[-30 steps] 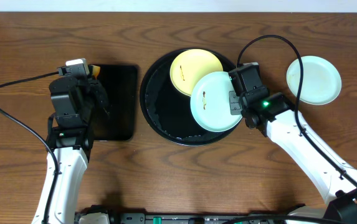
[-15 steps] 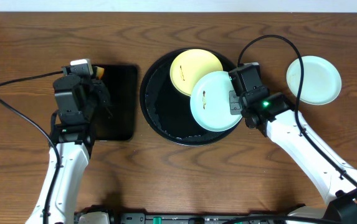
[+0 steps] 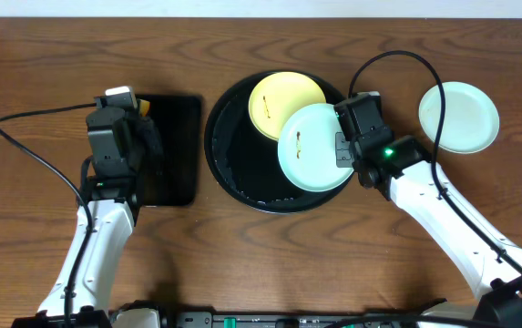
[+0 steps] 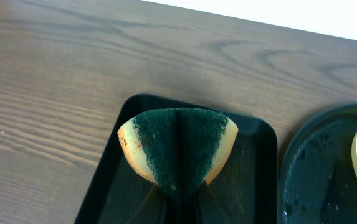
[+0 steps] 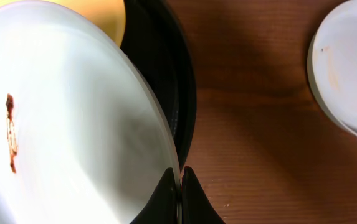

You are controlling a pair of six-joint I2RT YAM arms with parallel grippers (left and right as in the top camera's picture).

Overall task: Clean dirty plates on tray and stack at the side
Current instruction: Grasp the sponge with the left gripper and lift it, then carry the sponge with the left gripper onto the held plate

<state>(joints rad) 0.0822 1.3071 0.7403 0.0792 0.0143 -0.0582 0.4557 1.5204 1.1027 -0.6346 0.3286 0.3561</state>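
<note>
A: What are we seeing the right gripper (image 5: 179,190) doing?

B: We are watching it pinching the rim of a mint-blue plate (image 3: 315,148), with both fingers closed together on the plate's right edge. That plate is sitting over the right side of the round black tray (image 3: 220,155), and a dark smear (image 5: 10,134) is showing on its left half.

A: Is it resting on the tray?

B: We are not managing to tell. It is overlapping the lower right edge of the yellow plate (image 3: 283,98), which is lying at the far side of that tray.

A: And the left gripper (image 4: 178,202)?

B: We are finding it clamped on a sponge (image 4: 178,146), folding it so the green scouring face is bulging outward and yellow is showing at both sides. It is hovering over the rectangular black tray (image 4: 253,168), just left of the round one.

A: Where is the third plate lying?

B: The second mint-blue plate (image 3: 459,117) is lying on the wooden table (image 3: 261,264), off to the right, apart from the tray.
</note>
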